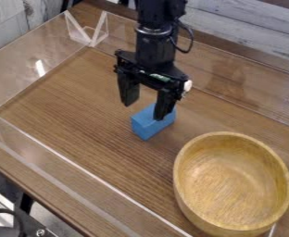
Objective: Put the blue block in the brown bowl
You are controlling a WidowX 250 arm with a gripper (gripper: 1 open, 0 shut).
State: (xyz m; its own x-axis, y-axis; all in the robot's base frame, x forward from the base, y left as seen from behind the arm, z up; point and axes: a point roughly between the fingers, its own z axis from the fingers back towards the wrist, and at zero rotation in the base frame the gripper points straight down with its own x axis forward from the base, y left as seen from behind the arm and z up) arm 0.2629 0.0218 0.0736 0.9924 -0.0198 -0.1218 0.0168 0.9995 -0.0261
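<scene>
The blue block [147, 125] lies on the wooden table, a small bright-blue rectangle left of the bowl. My black gripper [148, 102] hangs pointing down directly over it, open, its two fingers [129, 93] spread to either side of the block's far end, with the right fingertip reaching the block's top edge. Nothing is held. The brown bowl [232, 182] sits at the front right, large, round and empty, well apart from the block.
Clear acrylic walls [60, 157] fence the table [73, 102] on the left and front. A clear stand [85, 32] is at the back left corner. The table's front edge drops off at the lower left.
</scene>
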